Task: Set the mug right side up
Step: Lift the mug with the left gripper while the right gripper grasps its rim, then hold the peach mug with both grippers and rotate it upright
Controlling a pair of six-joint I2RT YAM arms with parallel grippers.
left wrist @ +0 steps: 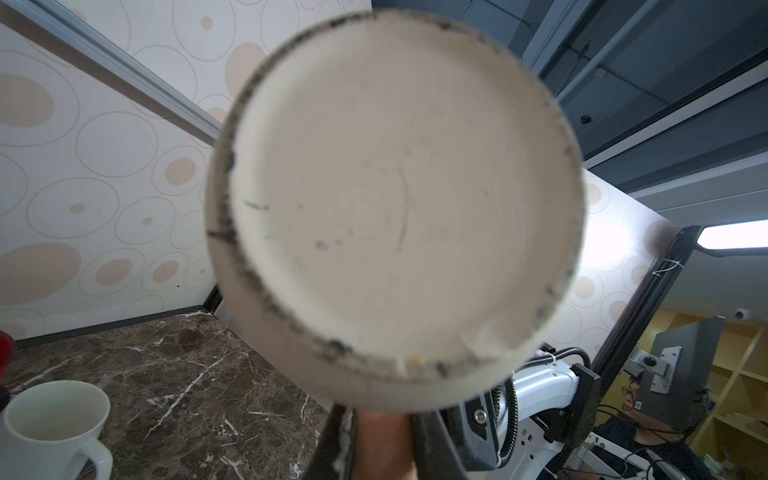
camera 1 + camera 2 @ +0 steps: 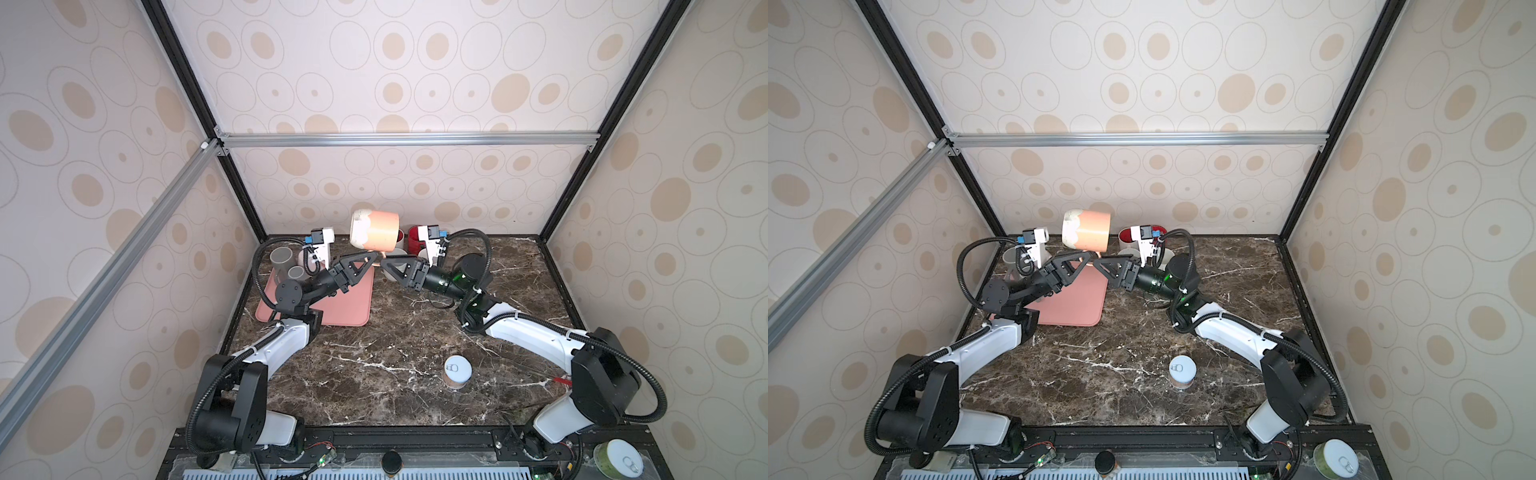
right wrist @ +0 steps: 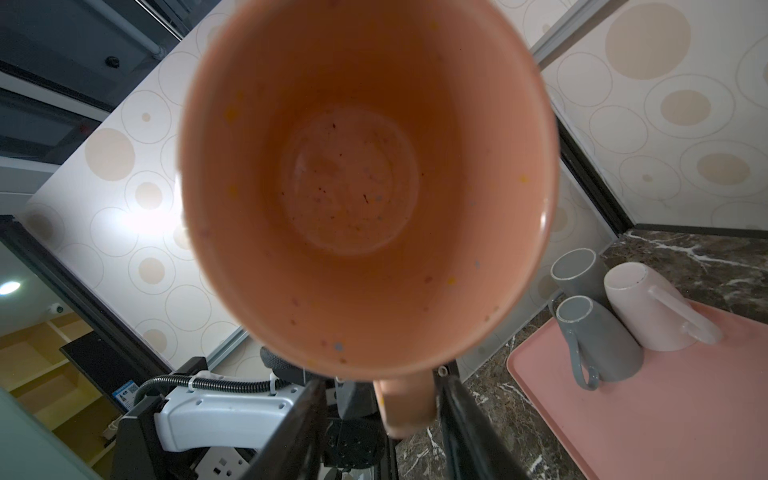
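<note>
Peach mug (image 2: pixel 376 230) is hanging mid-air at far centre, lying sideways, mouth facing right. Left gripper (image 2: pixel 371 261) is clamping its handle (image 3: pixel 405 407); right gripper (image 2: pixel 384 263) is straddling it loosely, apparently readying a hand-over.

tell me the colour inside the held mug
Salmon orange with small coloured speckles; the right wrist view shows the mug best.

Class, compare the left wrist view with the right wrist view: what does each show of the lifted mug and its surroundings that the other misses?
Left wrist only: the orange mug's cream underside, and a white mug upright on the marble table. Right wrist only: the mug's orange inside, two grey mugs and a pale pink mug on the pink tray. Both: the mug's handle and the marble table.
</note>
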